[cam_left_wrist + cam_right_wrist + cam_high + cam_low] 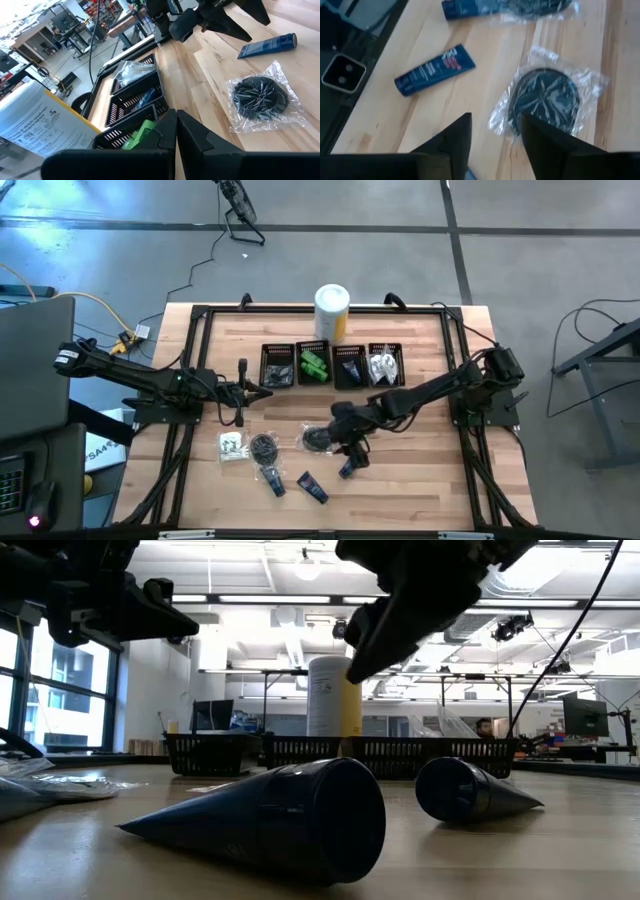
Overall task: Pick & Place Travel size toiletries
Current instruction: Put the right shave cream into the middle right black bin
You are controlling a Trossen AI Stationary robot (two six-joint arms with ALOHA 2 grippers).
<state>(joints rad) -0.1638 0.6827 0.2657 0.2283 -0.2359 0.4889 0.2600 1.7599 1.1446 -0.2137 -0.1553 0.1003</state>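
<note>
Toiletries lie on the wooden table's near half: a white sachet (232, 446), two bagged black bundles (265, 446) (318, 438) and three dark blue tubes (273, 480) (313, 487) (350, 466). My right gripper (345, 442) (492, 137) hangs open above the table between the right-hand bundle (545, 97) and the right-hand tube, with nothing between its fingers. My left gripper (258, 388) (176, 131) waits shut and empty at the table's left, in front of the bins.
Four black mesh bins (277, 365) (313, 365) (350, 365) (386, 367) stand in a row behind the grippers, three of them holding green, blue and clear items. A white-and-yellow canister (332, 310) stands behind them. A black frame (200, 315) rims the table.
</note>
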